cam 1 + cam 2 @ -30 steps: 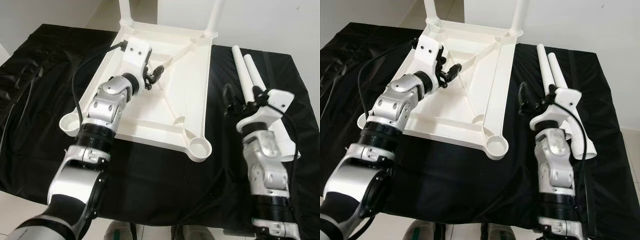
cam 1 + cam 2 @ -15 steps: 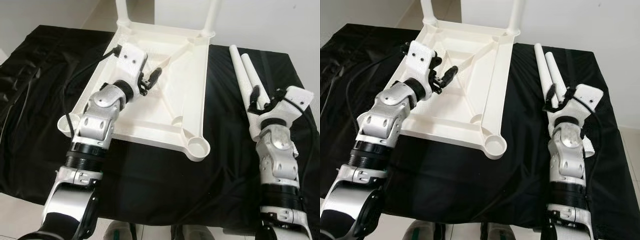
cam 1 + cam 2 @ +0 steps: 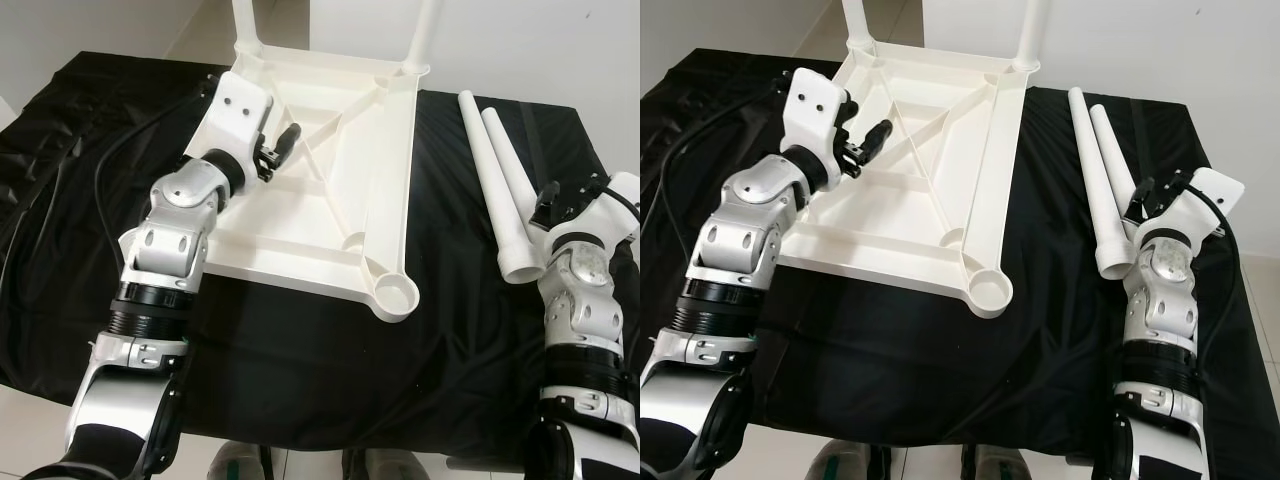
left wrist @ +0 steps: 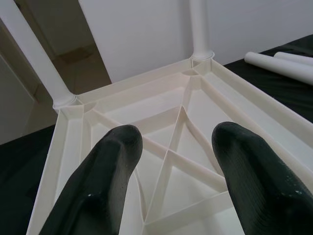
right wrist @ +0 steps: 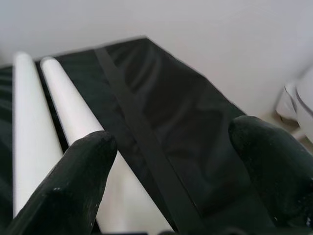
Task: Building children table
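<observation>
A white plastic children's table top [image 3: 300, 215] lies upside down on the black cloth, with two legs [image 3: 427, 30] standing up from its far corners. Two loose white legs [image 3: 495, 175] lie side by side to its right. My left gripper [image 3: 285, 138] hovers open over the table's ribbed underside near its left rim, holding nothing; its fingers [image 4: 102, 181] frame the crossing ribs [image 4: 168, 152]. My right gripper [image 3: 548, 200] stands open just right of the loose legs [image 5: 63, 105], apart from them.
Black cloth [image 3: 90, 210] covers the work surface, rumpled at the left. An empty round leg socket [image 3: 393, 294] sits at the table's near right corner. White wall and pale floor [image 3: 200, 30] lie beyond the far edge. Cloth edge [image 3: 330, 440] runs close to my body.
My right gripper has drawn back to the right, off the loose legs, and now stands beside them. My left gripper shifted left and slightly farther over the table's underside.
</observation>
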You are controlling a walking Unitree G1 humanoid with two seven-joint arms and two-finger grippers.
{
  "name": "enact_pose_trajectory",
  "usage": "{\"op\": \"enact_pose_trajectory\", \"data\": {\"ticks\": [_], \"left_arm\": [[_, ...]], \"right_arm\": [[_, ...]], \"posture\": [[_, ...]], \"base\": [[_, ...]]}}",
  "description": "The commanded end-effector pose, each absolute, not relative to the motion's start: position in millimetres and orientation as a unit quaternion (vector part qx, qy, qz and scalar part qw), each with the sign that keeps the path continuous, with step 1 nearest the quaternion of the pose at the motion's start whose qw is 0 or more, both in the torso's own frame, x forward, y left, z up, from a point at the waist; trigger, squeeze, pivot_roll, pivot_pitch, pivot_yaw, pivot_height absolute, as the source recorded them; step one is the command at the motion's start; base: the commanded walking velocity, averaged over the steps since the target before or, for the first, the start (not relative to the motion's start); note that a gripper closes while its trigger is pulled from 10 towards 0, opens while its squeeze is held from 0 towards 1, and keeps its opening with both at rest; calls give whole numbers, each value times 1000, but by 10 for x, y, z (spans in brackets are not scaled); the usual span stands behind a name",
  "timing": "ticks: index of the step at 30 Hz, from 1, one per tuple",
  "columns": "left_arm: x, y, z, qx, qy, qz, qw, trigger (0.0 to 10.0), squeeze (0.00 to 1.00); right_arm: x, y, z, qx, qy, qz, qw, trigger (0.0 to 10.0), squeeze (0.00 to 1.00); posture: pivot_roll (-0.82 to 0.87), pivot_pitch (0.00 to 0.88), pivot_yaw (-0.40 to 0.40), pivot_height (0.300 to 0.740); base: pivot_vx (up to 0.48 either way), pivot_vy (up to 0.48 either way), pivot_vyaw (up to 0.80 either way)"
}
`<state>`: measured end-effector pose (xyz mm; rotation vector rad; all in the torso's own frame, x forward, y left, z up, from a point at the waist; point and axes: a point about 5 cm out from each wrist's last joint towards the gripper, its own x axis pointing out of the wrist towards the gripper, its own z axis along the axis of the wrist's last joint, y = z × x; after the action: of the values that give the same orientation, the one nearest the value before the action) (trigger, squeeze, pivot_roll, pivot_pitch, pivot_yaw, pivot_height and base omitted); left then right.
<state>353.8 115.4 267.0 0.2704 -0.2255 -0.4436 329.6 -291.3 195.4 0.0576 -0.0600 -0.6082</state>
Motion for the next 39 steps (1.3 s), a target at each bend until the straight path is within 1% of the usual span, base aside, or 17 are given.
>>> {"op": "enact_pose_trajectory", "data": {"ticks": [1, 6, 11, 15, 18, 23, 29, 32, 34, 39], "left_arm": [[3513, 1170, 2731, 136, -117, -219, 959, 10000, 0], [3491, 1164, 2731, 140, -112, -230, 957, 10000, 0], [3451, 1156, 2756, 150, -109, -239, 953, 10000, 0], [3431, 1138, 2764, 144, -105, -246, 953, 10000, 0], [3421, 1129, 2770, 144, -104, -248, 952, 10000, 0], [3398, 1100, 2783, 151, -107, -254, 949, 10000, 0], [3388, 1091, 2791, 156, -107, -255, 948, 10000, 0], [3381, 1074, 2796, 157, -106, -255, 948, 10000, 0], [3381, 1074, 2796, 157, -106, -255, 948, 10000, 0], [3371, 1059, 2800, 161, -107, -254, 948, 10000, 0]], "right_arm": [[3305, -2955, 1915, 28, -5, -307, 951, 10000, 0], [3326, -2949, 1933, 21, 0, -297, 955, 10000, 0], [3404, -2922, 1909, 2, 57, -238, 969, 10000, 0], [3422, -2924, 1908, 8, 92, -210, 973, 10000, 0], [3425, -2934, 1918, 12, 100, -206, 973, 10000, 0], [3434, -2986, 1948, 30, 131, -195, 971, 10000, 0], [3441, -2992, 1921, 20, 160, -188, 969, 10000, 0], [3436, -2959, 1775, 23, 229, -166, 959, 10000, 0], [3436, -2959, 1775, 23, 229, -166, 959, 10000, 0], [3423, -2953, 1616, 30, 275, -164, 947, 10000, 0]], "posture": [[-1, 107, 16, 740], [-1, 107, 16, 740], [-1, 100, 11, 740], [-3, 95, 6, 740], [-3, 95, 6, 740], [-6, 90, 5, 740], [-10, 87, 3, 740], [-12, 85, 1, 740], [-12, 85, 1, 740], [-11, 82, -3, 740]], "base": [[0, 0, 0], [0, 0, 0], [0, 0, 0], [0, 0, 0], [0, 0, 0], [0, 0, 0], [0, 0, 0], [0, 0, 0], [0, 0, 0], [0, 0, 0]]}}
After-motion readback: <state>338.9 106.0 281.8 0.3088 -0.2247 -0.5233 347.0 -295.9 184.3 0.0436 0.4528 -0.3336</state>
